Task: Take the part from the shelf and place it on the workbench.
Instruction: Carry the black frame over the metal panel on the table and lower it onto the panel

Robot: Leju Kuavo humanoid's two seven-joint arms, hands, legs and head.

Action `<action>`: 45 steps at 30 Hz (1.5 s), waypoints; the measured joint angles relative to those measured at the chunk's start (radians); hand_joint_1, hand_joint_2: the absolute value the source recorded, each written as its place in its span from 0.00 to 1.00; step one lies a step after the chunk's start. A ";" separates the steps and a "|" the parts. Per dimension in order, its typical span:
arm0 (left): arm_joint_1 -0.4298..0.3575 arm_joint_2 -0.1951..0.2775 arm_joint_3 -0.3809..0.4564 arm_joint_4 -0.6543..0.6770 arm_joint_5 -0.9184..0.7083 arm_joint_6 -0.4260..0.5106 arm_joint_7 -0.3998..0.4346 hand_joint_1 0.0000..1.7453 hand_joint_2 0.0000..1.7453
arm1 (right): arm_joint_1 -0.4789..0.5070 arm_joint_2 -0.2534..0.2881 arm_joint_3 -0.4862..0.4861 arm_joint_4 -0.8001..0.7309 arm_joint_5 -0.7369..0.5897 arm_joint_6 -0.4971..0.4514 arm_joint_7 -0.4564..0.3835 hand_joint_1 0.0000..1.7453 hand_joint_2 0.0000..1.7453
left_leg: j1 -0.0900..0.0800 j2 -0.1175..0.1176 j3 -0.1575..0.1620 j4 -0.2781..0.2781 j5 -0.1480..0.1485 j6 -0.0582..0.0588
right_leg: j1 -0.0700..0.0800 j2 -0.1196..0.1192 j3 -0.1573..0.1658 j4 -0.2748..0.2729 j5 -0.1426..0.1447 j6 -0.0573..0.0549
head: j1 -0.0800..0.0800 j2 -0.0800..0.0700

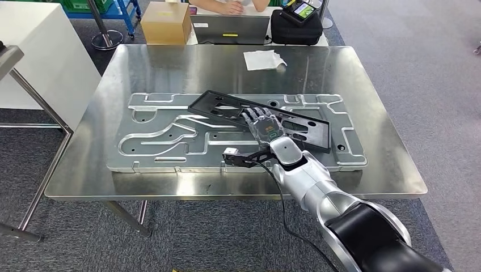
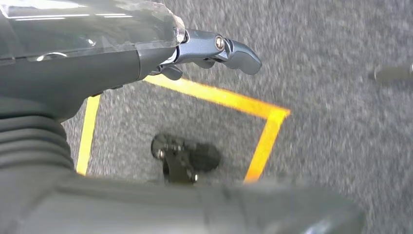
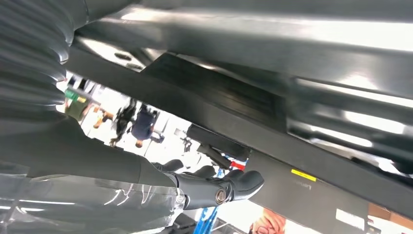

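The right arm comes in from the near edge of the worktop, and a black cable hangs from its wrist. The right hand hovers palm down above the black frame part, with the fingers stretched out flat over the part's middle strip. From the head view I cannot tell how high the hand is above the part. In the right wrist view the fingers sit beside the dark edge of the part, apart from it.

The part lies slanted on a big grey metal plate with grooves cut in it. One long edge of the part looks raised a little off the plate. The plate itself lies flat in the middle of the shiny steel worktop.

The left hand hangs over a grey carpet floor with yellow tape lines. Its fingers are a little bent and hold nothing.

Farther away, near the far edge of the worktop, lies a white crumpled paper. Behind the worktop stand a closed cardboard box, a grey laptop and a black bag with a small device on top. A person's hands rest just beyond the laptop. On the left stands a white cabinet.
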 joint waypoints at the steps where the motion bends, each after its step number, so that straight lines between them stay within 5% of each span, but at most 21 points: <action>1: 0.001 0.000 0.000 0.000 0.000 0.000 0.000 0.00 0.00 | 0.004 0.000 -0.009 -0.006 -0.010 -0.009 -0.011 0.00 1.00 | -0.001 0.000 -0.002 0.000 0.001 0.001 | 0.000 0.000 -0.017 0.035 -0.006 0.000 | 0.000 0.000; 3: 0.002 -0.001 0.002 0.000 -0.001 -0.001 0.000 0.00 0.00 | 0.014 0.000 -0.029 -0.027 -0.038 -0.023 -0.039 0.00 1.00 | -0.002 -0.002 -0.002 0.002 0.001 0.000 | 0.000 0.000 0.010 -0.018 0.042 -0.005 | 0.000 0.000; 6: 0.002 -0.005 0.006 0.000 -0.003 -0.002 0.000 0.00 0.00 | 0.032 0.000 -0.068 -0.096 -0.121 -0.032 -0.097 0.00 1.00 | -0.008 -0.004 -0.005 0.008 -0.001 -0.008 | 0.006 -0.001 0.102 -0.214 0.125 -0.020 | 0.000 0.000; 11: 0.005 -0.008 0.014 0.000 -0.010 -0.001 0.000 0.00 0.00 | 0.136 -0.003 -0.148 -0.408 -0.471 0.078 -0.208 0.00 1.00 | -0.009 -0.004 -0.017 0.022 -0.014 -0.035 | 0.004 -0.002 0.114 -0.258 0.134 -0.042 | 0.000 0.000; 15: 0.008 -0.010 0.016 0.000 -0.012 0.006 0.001 0.00 0.00 | 0.252 -0.022 -0.171 -0.783 -0.783 0.089 -0.250 0.00 1.00 | -0.003 -0.003 -0.123 0.252 -0.130 -0.051 | 0.001 -0.008 0.118 -0.263 0.133 -0.055 | -0.001 0.000; 17: 0.011 -0.012 0.017 0.000 -0.012 0.014 0.004 0.00 0.00 | 0.321 -0.040 -0.178 -0.963 -0.884 0.045 -0.276 0.00 1.00 | -0.002 -0.003 -0.146 0.300 -0.129 -0.054 | 0.001 -0.010 0.122 -0.262 0.128 -0.054 | -0.001 0.000; 20: 0.016 -0.013 0.018 0.000 -0.012 0.022 0.006 0.00 0.00 | 0.405 -0.069 -0.182 -1.175 -0.957 -0.015 -0.309 0.00 1.00 | -0.003 -0.003 -0.059 0.124 -0.030 -0.047 | 0.003 -0.006 0.134 -0.259 0.118 -0.046 | -0.001 0.000; 22: 0.015 -0.014 0.019 0.000 -0.013 0.024 0.007 0.00 0.00 | 0.444 -0.085 -0.183 -1.266 -0.981 -0.052 -0.338 0.00 1.00 | -0.006 -0.004 -0.012 0.028 -0.006 -0.037 | 0.006 -0.002 0.135 -0.256 0.113 -0.037 | 0.000 0.000; 26: 0.013 -0.023 0.024 0.000 -0.008 0.029 0.007 0.00 0.00 | 0.546 -0.114 -0.187 -1.415 -1.051 -0.130 -0.425 0.00 1.00 | -0.005 -0.005 -0.003 0.008 -0.007 -0.012 | 0.005 -0.001 0.133 -0.245 0.098 -0.013 | 0.000 0.000; 28: 0.013 -0.027 0.029 0.000 0.000 0.025 0.001 0.00 0.00 | 0.606 -0.134 -0.187 -1.473 -1.096 -0.142 -0.453 0.00 1.00 | -0.003 -0.004 -0.002 0.003 0.000 -0.001 | 0.003 -0.001 0.106 -0.170 0.042 -0.004 | 0.000 0.000; 30: 0.012 -0.028 0.036 0.000 0.006 0.019 -0.006 0.00 0.00 | 0.679 -0.153 -0.190 -1.516 -1.145 -0.150 -0.484 0.00 1.00 | -0.005 -0.005 -0.008 0.004 0.002 0.004 | 0.001 -0.001 0.051 -0.040 -0.029 0.002 | 0.000 0.000; 32: 0.014 -0.028 0.043 0.000 0.011 0.015 -0.011 0.00 0.00 | 0.760 -0.168 -0.202 -1.553 -1.206 -0.148 -0.514 0.00 0.50 | -0.007 -0.006 -0.014 0.007 0.003 0.006 | 0.000 -0.001 0.027 0.024 -0.047 0.004 | 0.000 0.000; 34: 0.015 -0.028 0.048 0.000 0.015 0.013 -0.012 0.00 0.00 | 0.837 -0.175 -0.226 -1.583 -1.271 -0.125 -0.531 0.00 0.00 | -0.008 -0.007 -0.018 0.011 0.004 0.005 | 0.000 -0.001 0.077 -0.061 0.004 0.000 | 0.000 0.000; 37: 0.015 -0.029 0.055 0.000 0.022 0.007 -0.011 0.00 0.00 | 0.942 -0.171 -0.284 -1.609 -1.314 -0.075 -0.536 0.00 0.00 | -0.012 -0.007 -0.023 0.019 0.007 -0.003 | 0.005 -0.001 0.170 -0.237 0.069 -0.014 | 0.000 0.000; 41: 0.016 -0.029 0.069 0.000 0.028 0.002 -0.008 0.00 0.00 | 1.041 -0.145 -0.371 -1.614 -1.315 -0.022 -0.535 0.00 0.00 | -0.014 -0.007 -0.032 0.025 0.008 -0.026 | 0.004 -0.001 0.164 -0.257 0.094 -0.035 | 0.000 0.000; 43: 0.016 -0.028 0.073 0.000 0.030 0.001 -0.007 0.00 0.00 | 1.064 -0.132 -0.396 -1.615 -1.307 -0.014 -0.530 0.00 0.00 | -0.013 -0.007 -0.057 0.086 -0.053 -0.035 | -0.002 -0.004 0.147 -0.263 0.113 -0.050 | 0.000 0.000; 45: 0.015 -0.028 0.075 0.000 0.032 -0.001 -0.004 0.00 0.00 | 1.090 -0.116 -0.425 -1.614 -1.295 0.001 -0.519 0.00 0.00 | -0.008 -0.006 -0.096 0.211 -0.146 -0.042 | 0.000 -0.007 0.124 -0.261 0.130 -0.056 | -0.001 0.000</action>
